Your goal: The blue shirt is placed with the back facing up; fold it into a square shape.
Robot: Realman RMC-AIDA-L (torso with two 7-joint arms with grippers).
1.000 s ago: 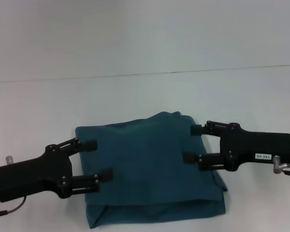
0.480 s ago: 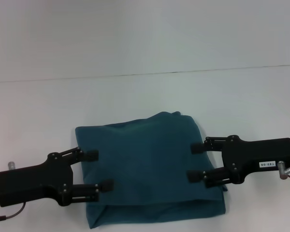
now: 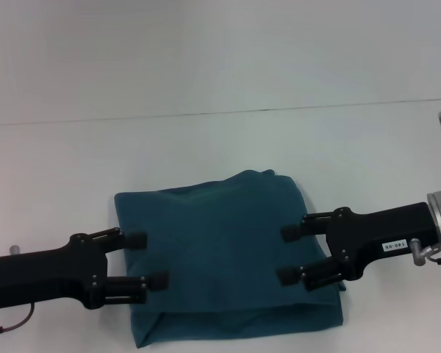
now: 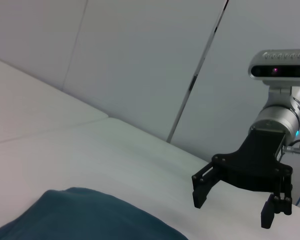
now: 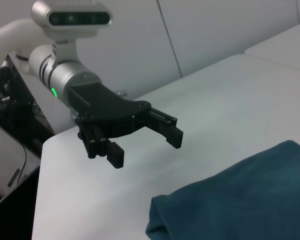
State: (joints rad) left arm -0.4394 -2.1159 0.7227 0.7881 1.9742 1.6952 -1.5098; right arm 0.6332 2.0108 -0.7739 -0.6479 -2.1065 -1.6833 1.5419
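Observation:
The blue shirt lies folded into a rough rectangle on the white table, with a doubled layer along its near edge. No lettering shows on the shirt. My left gripper is open over the shirt's left part, fingers pointing right. My right gripper is open over the right part, fingers pointing left. Neither holds any cloth. The left wrist view shows the shirt and, farther off, the open right gripper. The right wrist view shows the shirt's edge and the open left gripper raised above the table.
White tabletop surrounds the shirt on the left, right and far sides. A seam line crosses the far part of the table. Cables and equipment stand beyond the table's edge in the right wrist view.
Both open grippers have shifted toward the shirt's near edge, and the right one has tilted. The shirt has not moved.

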